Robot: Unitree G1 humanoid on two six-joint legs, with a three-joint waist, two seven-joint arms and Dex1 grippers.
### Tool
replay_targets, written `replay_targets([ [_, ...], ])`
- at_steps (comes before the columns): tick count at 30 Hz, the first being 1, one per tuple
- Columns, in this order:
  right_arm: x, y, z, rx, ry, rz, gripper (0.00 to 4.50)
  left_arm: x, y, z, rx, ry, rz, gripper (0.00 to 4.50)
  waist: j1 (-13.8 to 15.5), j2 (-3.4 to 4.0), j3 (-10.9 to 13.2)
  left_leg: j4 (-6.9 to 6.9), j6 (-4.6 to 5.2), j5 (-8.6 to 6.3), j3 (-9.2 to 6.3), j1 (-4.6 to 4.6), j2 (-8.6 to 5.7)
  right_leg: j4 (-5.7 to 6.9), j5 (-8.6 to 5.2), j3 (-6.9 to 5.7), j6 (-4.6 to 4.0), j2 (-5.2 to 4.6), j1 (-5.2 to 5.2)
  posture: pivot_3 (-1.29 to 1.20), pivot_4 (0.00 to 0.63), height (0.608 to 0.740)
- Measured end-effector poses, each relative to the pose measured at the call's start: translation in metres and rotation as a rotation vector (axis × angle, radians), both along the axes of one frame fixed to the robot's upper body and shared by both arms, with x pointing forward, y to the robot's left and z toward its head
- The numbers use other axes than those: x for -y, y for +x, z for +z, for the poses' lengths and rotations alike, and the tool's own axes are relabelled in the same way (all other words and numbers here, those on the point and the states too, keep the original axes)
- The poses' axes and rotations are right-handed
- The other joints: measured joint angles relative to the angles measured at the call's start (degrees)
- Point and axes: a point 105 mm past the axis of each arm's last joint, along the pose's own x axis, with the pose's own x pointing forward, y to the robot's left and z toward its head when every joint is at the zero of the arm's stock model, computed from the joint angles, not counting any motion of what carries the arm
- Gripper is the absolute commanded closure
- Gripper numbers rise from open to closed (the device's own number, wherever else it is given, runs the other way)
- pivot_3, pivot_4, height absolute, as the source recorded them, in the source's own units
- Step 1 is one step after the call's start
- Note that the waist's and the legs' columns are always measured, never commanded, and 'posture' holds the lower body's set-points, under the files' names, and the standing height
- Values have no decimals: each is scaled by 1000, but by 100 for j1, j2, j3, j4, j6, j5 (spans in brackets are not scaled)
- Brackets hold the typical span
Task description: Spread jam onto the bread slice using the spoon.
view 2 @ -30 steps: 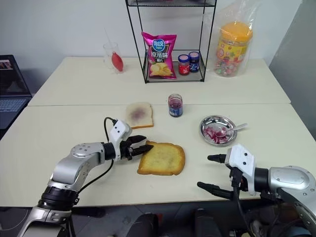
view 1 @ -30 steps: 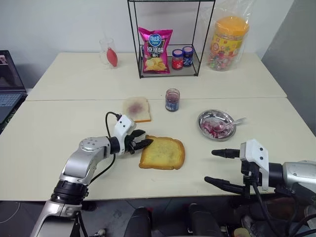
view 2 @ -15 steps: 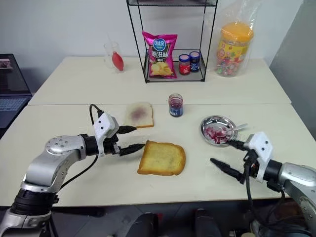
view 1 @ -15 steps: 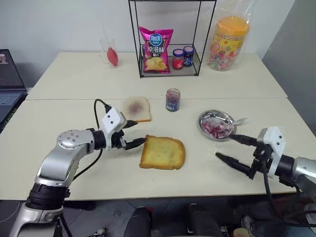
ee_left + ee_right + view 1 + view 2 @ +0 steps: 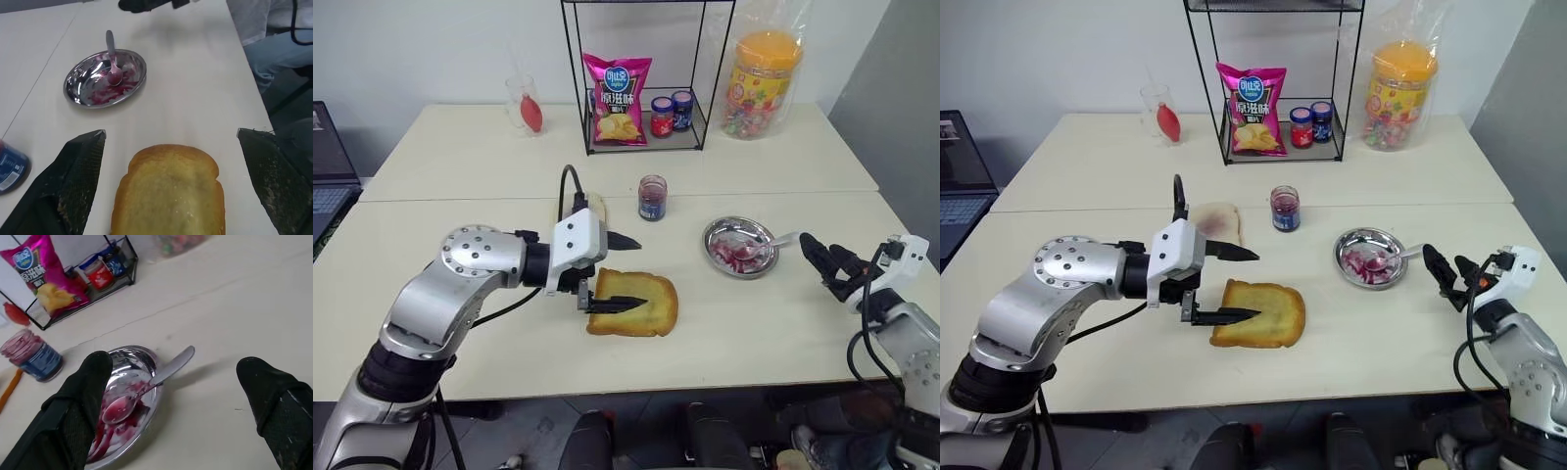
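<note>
Bread slice [image 5: 632, 304]: thick, golden-yellow, browner crust, top bare, flat on desk [image 5: 460, 235] near centre. Left gripper [image 5: 625, 272] over its left edge, fingers [image 5: 78, 166] spread wide to either side of the slice, nothing held.

Steel dish [image 5: 740, 247] right of bread slice, apart from it. Contains jam [image 5: 120, 433] as wet red-pink smears and lumps across the bottom. Spoon [image 5: 146, 387] in dish, bowl down in the jam and coated red, thin handle propped on the rim and pointing right.

Right gripper [image 5: 829, 262] just right of dish, near the handle tip, fingers [image 5: 80, 399] spread, empty.

Small glass jar [image 5: 652, 198] with dark preserve, far of bread slice, upright. Pale slice [image 5: 1217, 220] with purple smear left of jar, partly hidden by left arm.

Wire rack [image 5: 646, 73] at far side: chip bag [image 5: 616, 85], two small jars [image 5: 672, 114]. Candy tub [image 5: 766, 73] in plastic bag to the right. Glass [image 5: 526, 103] with something red inside to the left.
</note>
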Motion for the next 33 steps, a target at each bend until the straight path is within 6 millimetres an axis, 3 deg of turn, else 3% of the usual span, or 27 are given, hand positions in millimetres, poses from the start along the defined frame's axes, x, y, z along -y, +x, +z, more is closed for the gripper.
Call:
replay_targets([
  [5,6,18,-16,-59,120,-18,0,3,0,-3,-4,7,-8,8,1,0,0,-1,1,-1,0,0,1,0,-1,0,-1,2,0,0,150,740],
  [10,0,28,-26,-86,183,14,0,4,1,-5,0,5,1,8,-2,2,0,-1,1,0,0,1,1,1,0,1,0,2,0,0,150,740],
  [23,-18,51,-24,-78,256,104,0,1,3,-16,-15,24,19,8,-7,4,0,0,1,0,1,4,2,5,1,3,1,5,0,0,150,740],
  [24,-18,51,-24,-78,259,105,397,0,3,-16,-15,25,20,0,-6,3,0,0,1,0,0,4,2,5,1,3,1,5,0,0,150,740],
  [33,-25,56,-27,-89,268,142,2377,-3,6,-19,-18,37,31,0,-8,4,0,0,1,0,2,4,2,4,1,5,1,5,0,0,150,740],
])
